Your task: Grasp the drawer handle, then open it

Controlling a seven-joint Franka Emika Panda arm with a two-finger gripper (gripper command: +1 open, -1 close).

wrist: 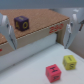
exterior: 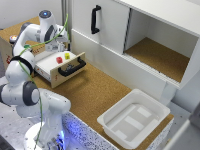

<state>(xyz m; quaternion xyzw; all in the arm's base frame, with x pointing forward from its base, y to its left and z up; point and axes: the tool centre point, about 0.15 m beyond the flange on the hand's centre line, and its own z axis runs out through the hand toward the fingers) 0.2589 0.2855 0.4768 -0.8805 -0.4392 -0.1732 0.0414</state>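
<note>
The drawer [exterior: 50,64] stands pulled out from a tan wooden box, showing its white inside. Its tan front panel carries the short black drawer handle [exterior: 71,66], which faces the cork tabletop. A red cube [exterior: 59,59] and a yellow cube [exterior: 67,56] lie inside; the wrist view shows the same red cube [wrist: 52,70] and yellow cube [wrist: 69,62]. My gripper [exterior: 61,42] hangs above the back of the drawer, apart from the handle. In the wrist view the gripper [wrist: 40,32] is open with nothing between its fingers [wrist: 73,29]. The handle is out of the wrist view.
A purple cube [wrist: 21,22] sits on the wooden box top behind the drawer. A white cabinet with a long vertical black handle [exterior: 95,19] and an open cork-floored compartment [exterior: 160,56] stands at the back. A white tray [exterior: 150,107] rests on the cork tabletop [exterior: 95,95].
</note>
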